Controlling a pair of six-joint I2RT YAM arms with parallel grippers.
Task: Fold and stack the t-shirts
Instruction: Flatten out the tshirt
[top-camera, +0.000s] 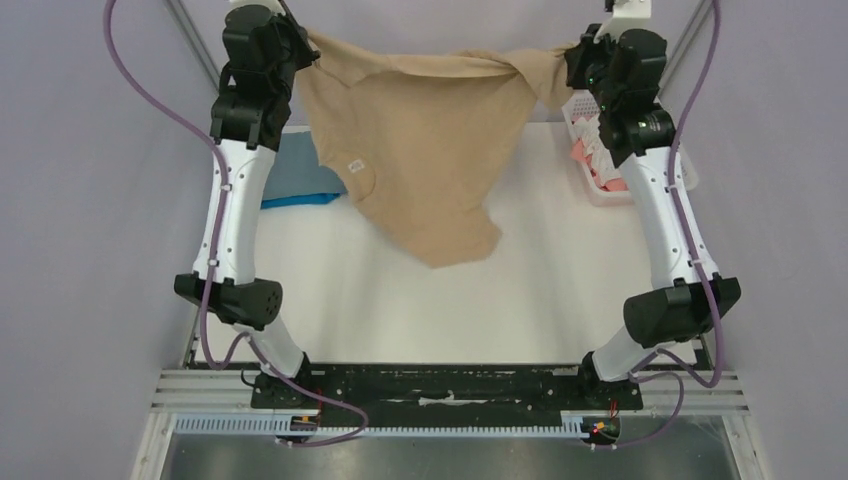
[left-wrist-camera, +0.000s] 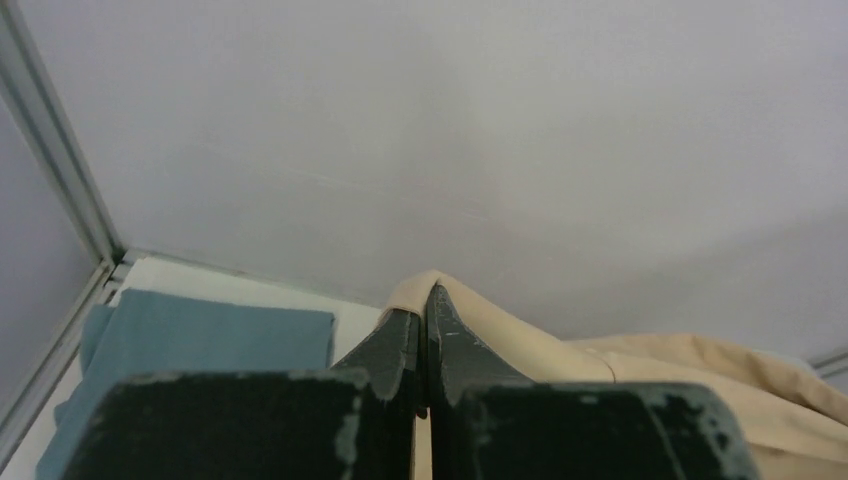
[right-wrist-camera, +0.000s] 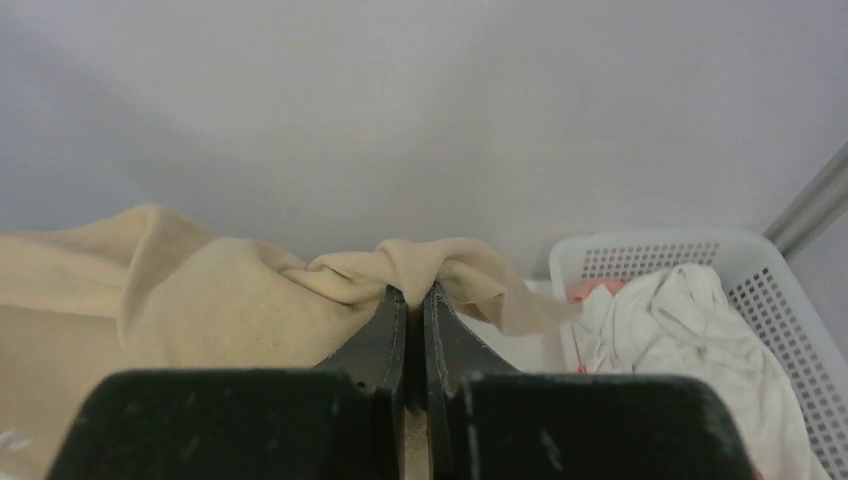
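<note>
Two grippers: the left gripper (left-wrist-camera: 425, 300) and the right gripper (right-wrist-camera: 413, 295), both raised above the far edge of the table (top-camera: 420, 320), one toward each far corner.
Left jaws: pressed nearly together, a smooth fold of the tan t-shirt (top-camera: 420, 130) pinched at the tips.
Right jaws: equally narrow, clamped on a bunched, twisted knot of the same cloth.
Tan t-shirt, position: strung between both grippers and hanging over the table's far half in a rough triangle, lowest corner toward the table's middle; contact with the table cannot be told.
Grey-blue t-shirt (left-wrist-camera: 200, 340): folded flat on the table's far-left corner.
Bright blue t-shirt (top-camera: 300, 200): a thin edge showing under the grey-blue one's near side.
Basket (right-wrist-camera: 650, 243): white lattice, on the table's far-right corner, partly behind the right arm.
Basket contents: a crumpled white t-shirt (right-wrist-camera: 670, 330) with coral-pink cloth (right-wrist-camera: 590, 290) at its far-left edge.
</note>
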